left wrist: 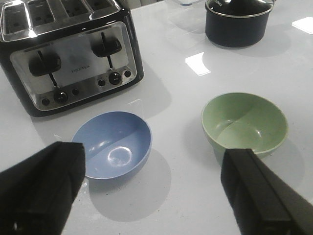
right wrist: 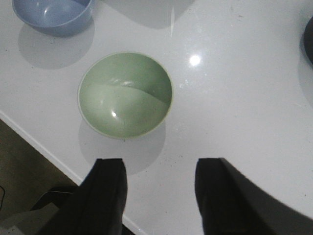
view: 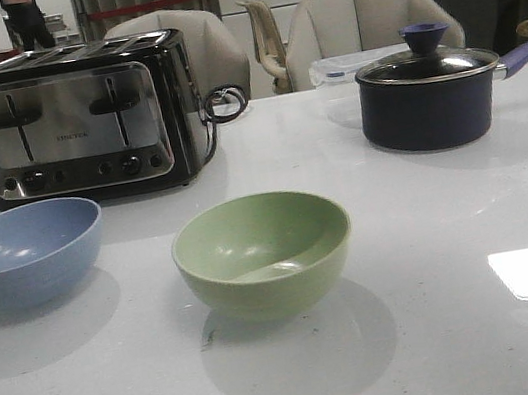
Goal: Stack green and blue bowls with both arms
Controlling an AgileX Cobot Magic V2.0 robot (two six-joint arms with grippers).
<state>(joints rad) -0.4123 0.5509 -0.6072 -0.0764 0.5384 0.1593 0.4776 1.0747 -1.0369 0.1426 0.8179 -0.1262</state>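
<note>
Both grippers hang spread and empty: the left gripper [left wrist: 151,188] short of the blue bowl [left wrist: 113,145], the right gripper [right wrist: 159,196] near the green bowl [right wrist: 125,94]. The bowls sit apart on the white table [view: 432,230], so each should take a rim squarely before lifting.

- blue bowl [view: 26,252] cut by the front view's left edge
- saucepan [view: 433,96] handle runs behind a dark cable
- toaster [left wrist: 68,54] label too blurred to read
</note>
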